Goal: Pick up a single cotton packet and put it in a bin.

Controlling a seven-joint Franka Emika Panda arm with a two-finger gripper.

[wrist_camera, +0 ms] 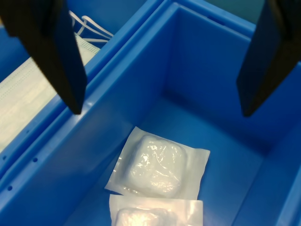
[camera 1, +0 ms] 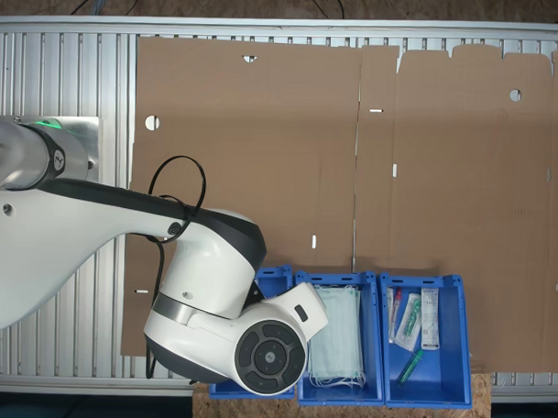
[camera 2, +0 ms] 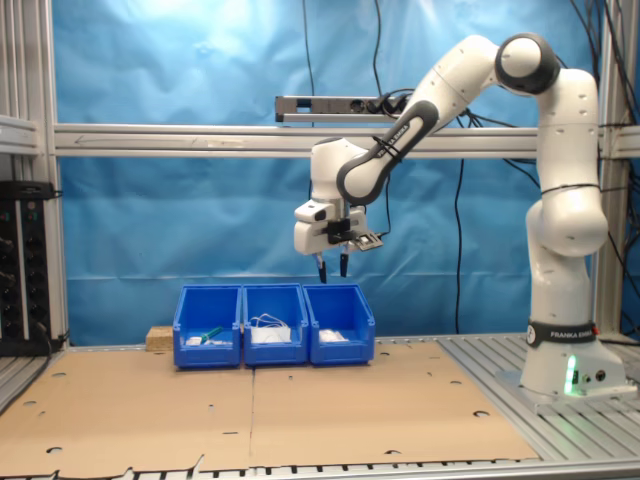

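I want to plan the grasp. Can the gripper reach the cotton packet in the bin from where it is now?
Probably yes. The gripper is open above the bin, and the cotton packet lies flat on its floor with nothing over it.

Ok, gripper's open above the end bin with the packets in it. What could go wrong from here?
Two cotton packets lie overlapping in the bin, so a grab may lift both. They are flat on the floor, so the open gripper may slip off the plastic. The bin's wall beside the masks is close to one finger.
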